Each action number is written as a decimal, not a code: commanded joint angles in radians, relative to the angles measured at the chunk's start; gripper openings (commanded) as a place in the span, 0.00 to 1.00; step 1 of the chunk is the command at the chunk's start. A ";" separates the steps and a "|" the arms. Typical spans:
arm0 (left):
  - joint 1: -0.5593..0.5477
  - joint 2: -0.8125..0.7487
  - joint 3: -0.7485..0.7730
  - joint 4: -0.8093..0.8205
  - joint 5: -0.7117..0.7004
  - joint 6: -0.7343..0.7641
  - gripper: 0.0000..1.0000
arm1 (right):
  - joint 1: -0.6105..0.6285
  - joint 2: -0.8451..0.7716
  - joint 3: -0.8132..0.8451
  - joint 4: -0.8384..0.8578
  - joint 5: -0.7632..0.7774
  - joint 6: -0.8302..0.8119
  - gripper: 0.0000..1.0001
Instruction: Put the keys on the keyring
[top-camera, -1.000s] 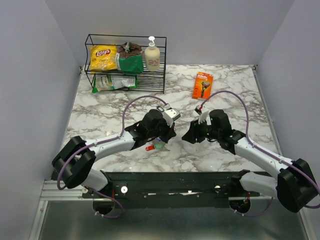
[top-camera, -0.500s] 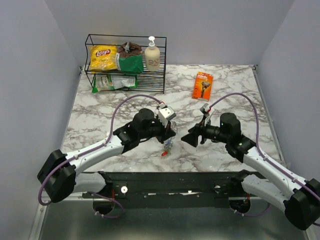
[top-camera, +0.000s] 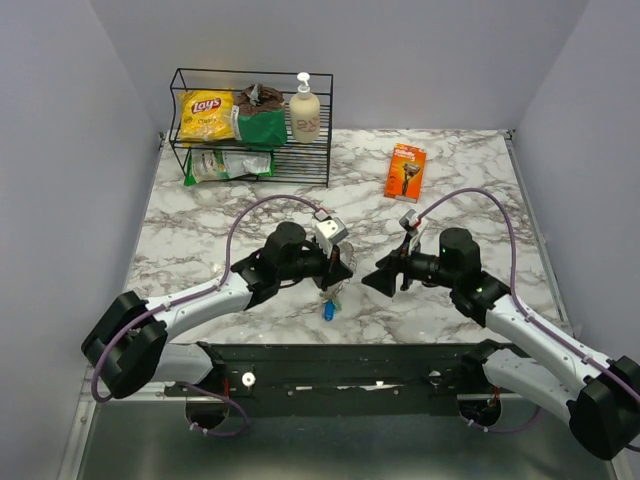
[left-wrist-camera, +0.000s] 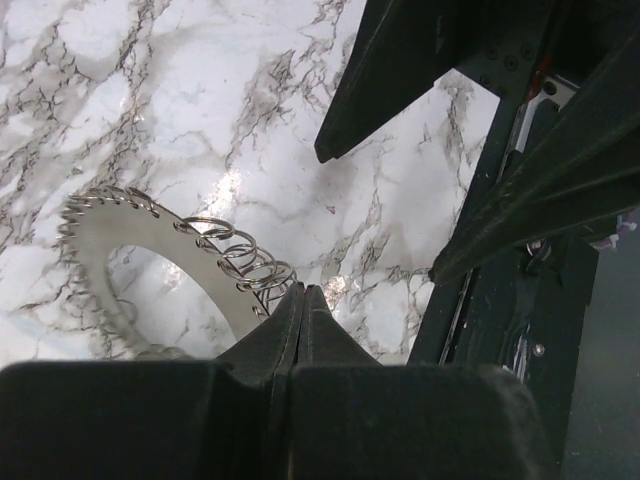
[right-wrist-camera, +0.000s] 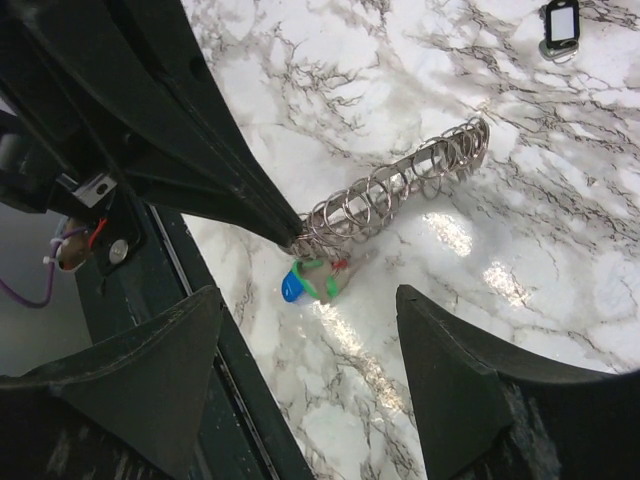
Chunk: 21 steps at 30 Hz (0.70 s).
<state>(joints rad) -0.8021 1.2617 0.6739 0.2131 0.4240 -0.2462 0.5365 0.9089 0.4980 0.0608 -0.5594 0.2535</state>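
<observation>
My left gripper (top-camera: 336, 272) is shut on the keyring (left-wrist-camera: 150, 240), a flat silvery toothed loop with small split rings (left-wrist-camera: 245, 262) along its edge, and holds it above the marble. In the right wrist view the keyring (right-wrist-camera: 395, 190) shows edge-on, with the left fingertips (right-wrist-camera: 283, 233) pinching its near end. The keys (right-wrist-camera: 315, 280), with blue, green and red heads, hang bunched just below that pinch. From above they show as a blue-green spot (top-camera: 329, 307). My right gripper (right-wrist-camera: 310, 375) is open and empty. It faces the keys from the right (top-camera: 376, 278), a short gap away.
A black key tag (right-wrist-camera: 560, 25) lies on the marble beyond the keyring. An orange razor box (top-camera: 405, 170) lies at the back right. A wire rack (top-camera: 250, 125) with snack bags and a soap bottle stands at the back left. A black rail (top-camera: 350, 365) runs along the near edge.
The left gripper has risen a little with the keyring. The keys swung round, blue head now showing instead of red. The right arm rose, and its gripper opened wider.
</observation>
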 joint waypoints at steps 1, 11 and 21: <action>0.035 0.050 -0.022 0.112 0.068 -0.042 0.00 | -0.003 0.022 -0.007 0.028 -0.005 -0.003 0.78; 0.158 0.160 -0.056 0.333 0.294 -0.177 0.00 | -0.003 0.059 -0.009 0.030 -0.005 0.007 0.77; 0.176 0.456 -0.031 0.558 0.383 -0.317 0.00 | -0.001 0.100 -0.018 0.022 0.000 0.027 0.78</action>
<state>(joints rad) -0.6346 1.6386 0.6292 0.6212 0.7311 -0.4885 0.5365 0.9939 0.4931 0.0681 -0.5594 0.2695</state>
